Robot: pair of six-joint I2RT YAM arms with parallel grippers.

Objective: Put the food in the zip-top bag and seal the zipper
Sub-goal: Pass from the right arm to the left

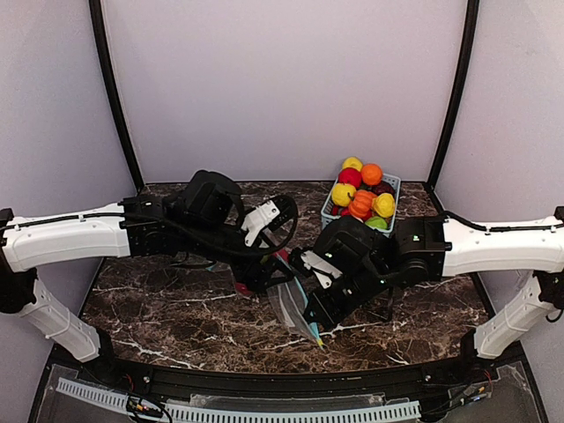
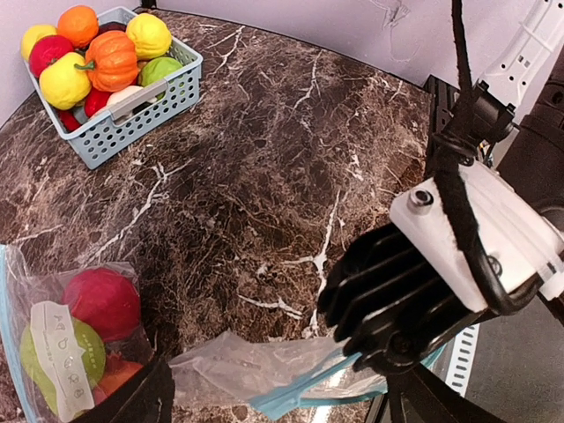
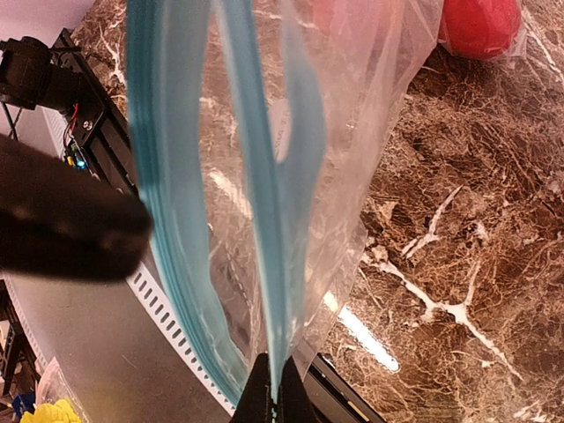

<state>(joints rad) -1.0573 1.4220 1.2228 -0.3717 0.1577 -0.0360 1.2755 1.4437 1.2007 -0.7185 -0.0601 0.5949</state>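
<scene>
Zip-top bags (image 2: 264,370): two, one pinched by the right gripper (image 3: 273,397)
Left gripper (image 2: 278,398): spread, nothing grasped
Food (image 2: 104,300): three are seen bagged
Basket (image 2: 132,123): one, filled with seven or more

Marble table (image 1: 176,308): basket (image 2: 132,123) (blue), bag (image 2: 35,291)

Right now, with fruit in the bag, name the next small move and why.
Probably close the left gripper on the zipper lying between its open jaws: the right gripper is shut on that strip, its blue tracks gape apart, and fruit sits inside the bag.
</scene>
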